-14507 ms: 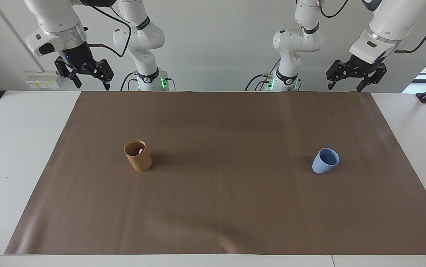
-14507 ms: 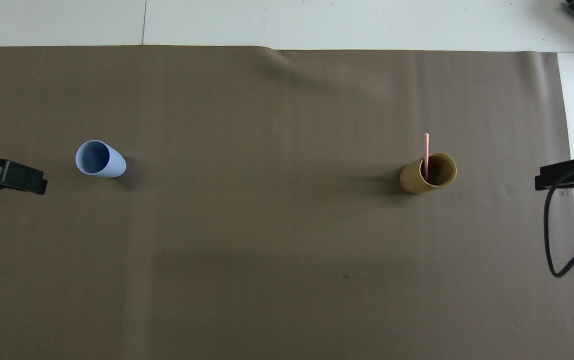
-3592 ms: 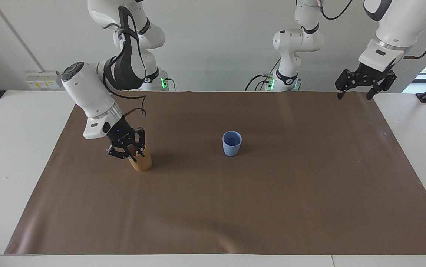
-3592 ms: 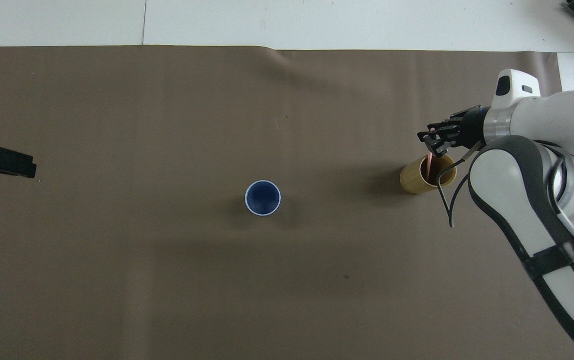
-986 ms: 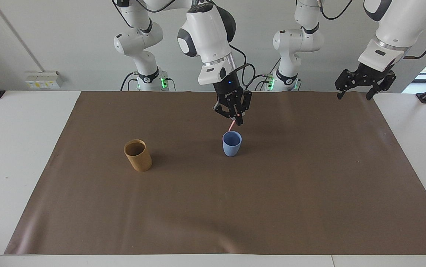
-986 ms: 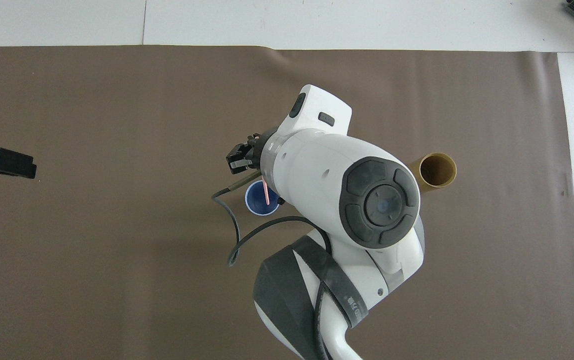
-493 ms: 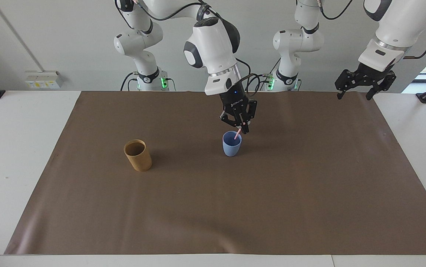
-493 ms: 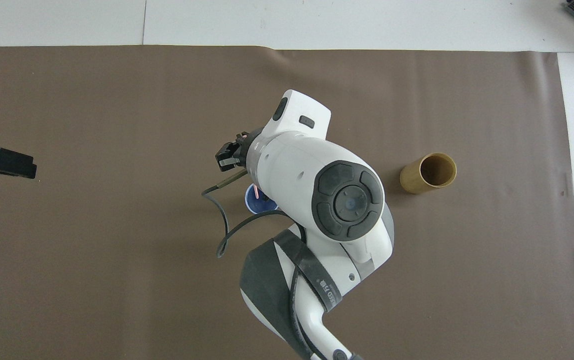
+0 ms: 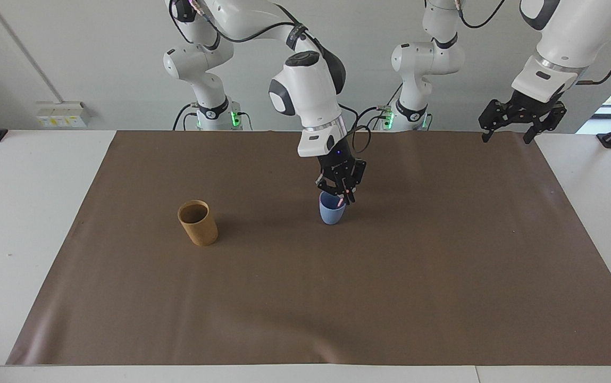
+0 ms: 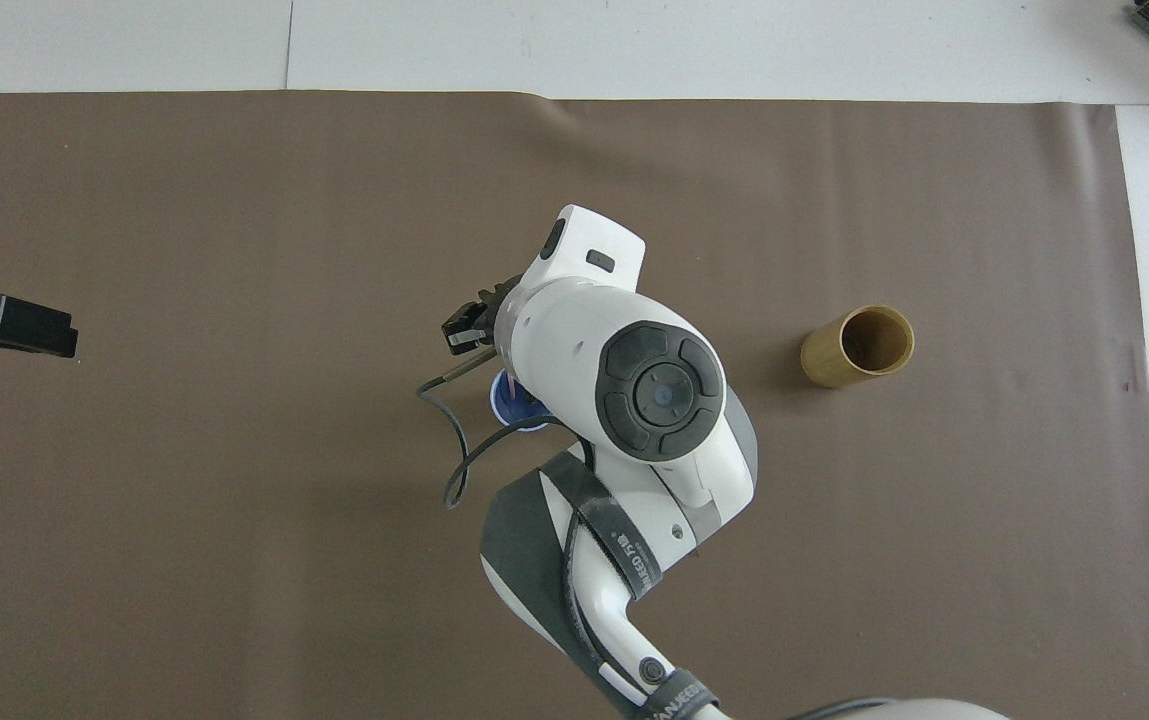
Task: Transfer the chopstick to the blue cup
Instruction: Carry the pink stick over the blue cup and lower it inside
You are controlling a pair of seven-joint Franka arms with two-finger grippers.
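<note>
The blue cup (image 9: 331,214) stands upright in the middle of the brown mat; in the overhead view only a sliver of the cup (image 10: 504,402) shows beside the arm. My right gripper (image 9: 341,198) is well above the cup's rim, shut on the pale-pink chopstick (image 9: 341,201). The stick's lower part is down inside the cup and only a short pink bit shows; a tip also shows in the overhead view (image 10: 511,381). My left gripper (image 9: 515,121) waits open and empty, up in the air over the mat's edge at the left arm's end (image 10: 4,326).
The tan cup (image 9: 198,222) stands empty toward the right arm's end of the table, also in the overhead view (image 10: 856,346). The brown mat (image 9: 305,298) covers most of the white table. The right arm's cable hangs beside the blue cup (image 10: 454,450).
My right gripper has come down over the blue cup, lowering the chopstick from above the rim into the cup. The left arm has stayed still.
</note>
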